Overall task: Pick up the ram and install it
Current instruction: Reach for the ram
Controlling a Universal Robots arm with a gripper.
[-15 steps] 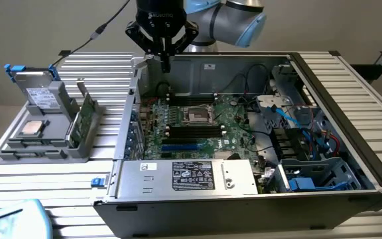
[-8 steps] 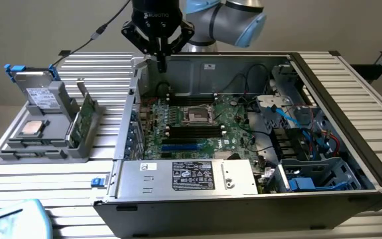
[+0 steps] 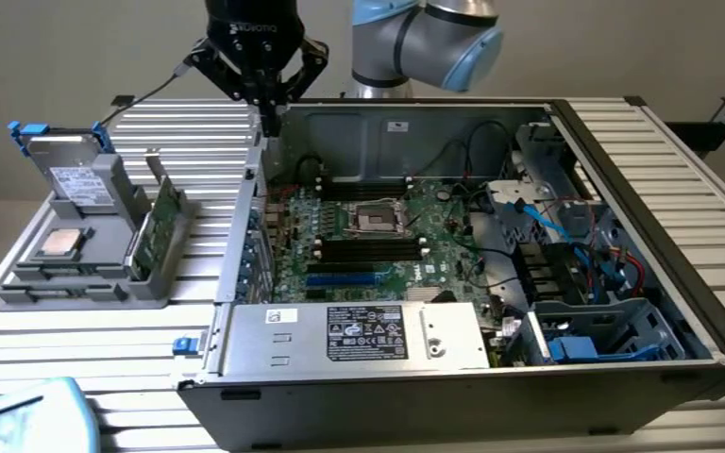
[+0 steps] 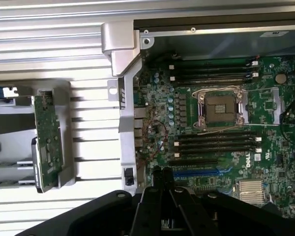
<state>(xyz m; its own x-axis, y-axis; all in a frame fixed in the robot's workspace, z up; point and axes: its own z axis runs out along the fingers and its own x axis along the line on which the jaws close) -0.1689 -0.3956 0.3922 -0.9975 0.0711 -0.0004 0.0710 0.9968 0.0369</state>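
A black two-fingered gripper [image 3: 267, 115] on a grey and blue robot arm [image 3: 426, 33] hangs over the far-left corner of an open computer case [image 3: 463, 406]. Its fingers are pressed together and hold nothing. In the wrist view, the joined fingertips [image 4: 162, 173] sit above the motherboard [image 4: 211, 162], close to the case's side wall [image 4: 128, 113].

A green expansion card stands on its long edge in a grey holder [image 3: 73, 283]. The holder is on the slatted metal table [image 3: 86, 340], outside the case on the exterior view's left. The card is well apart from the gripper. In the wrist view, the card [image 4: 48, 145] lies across the side wall from the board.

The same holder carries a grey drive [image 3: 79, 175] with blue tabs at its far end. A square silver-topped processor chip [image 3: 60, 243] sits further left of the card.

Inside the case, the processor socket [image 3: 376, 219] sits mid-board, with long black memory slots [image 3: 369, 247] on its near and far sides. A silver power supply [image 3: 362, 332] fills the near edge of the case. Blue, red and black cables [image 3: 564, 236] crowd the right side. The upright side wall stands between the card and the memory slots.
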